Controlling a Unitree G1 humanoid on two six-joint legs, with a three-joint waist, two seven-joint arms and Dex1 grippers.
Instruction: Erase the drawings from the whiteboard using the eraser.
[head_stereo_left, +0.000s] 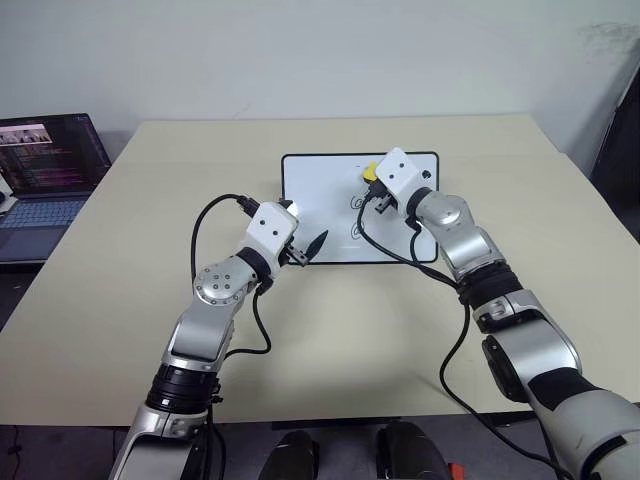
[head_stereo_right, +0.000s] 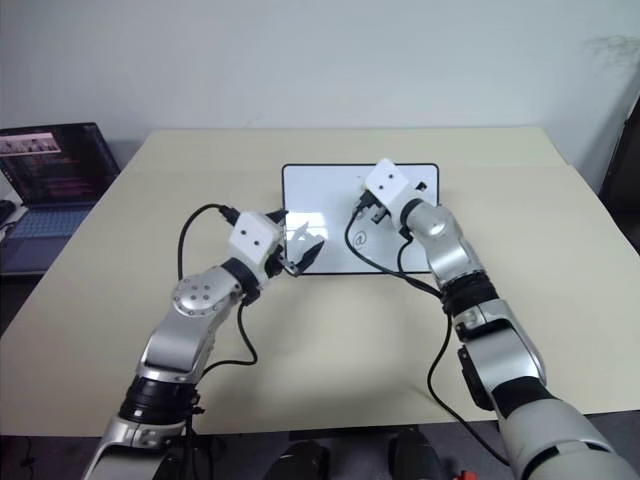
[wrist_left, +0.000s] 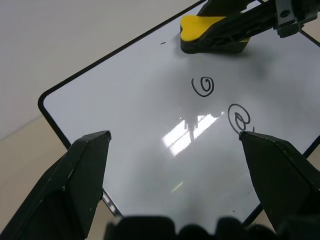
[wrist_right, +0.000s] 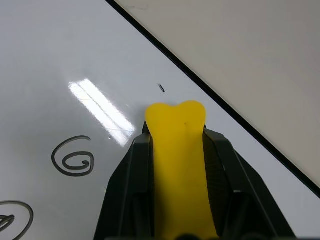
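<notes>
Yellow eraser (wrist_right: 177, 150) clamped in right fingers (wrist_right: 135, 170) on whiteboard (wrist_left: 125, 125), left fingers (wrist_left: 75, 170) wide, laptop (head_stereo_left: 45, 180) aside

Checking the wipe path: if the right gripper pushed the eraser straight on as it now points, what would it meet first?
Probably the tiny leftover mark just ahead of the eraser, then the whiteboard frame.

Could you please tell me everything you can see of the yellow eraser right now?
The eraser is a small yellow oblong block, waisted like a bone, with a dark underside. It looks like smooth plastic. The right gripper is shut on it, one black finger along each long side. It sits near the far edge of the whiteboard, its dark face seemingly on the white surface, clear of the spiral circle and a tiny leftover mark.
</notes>
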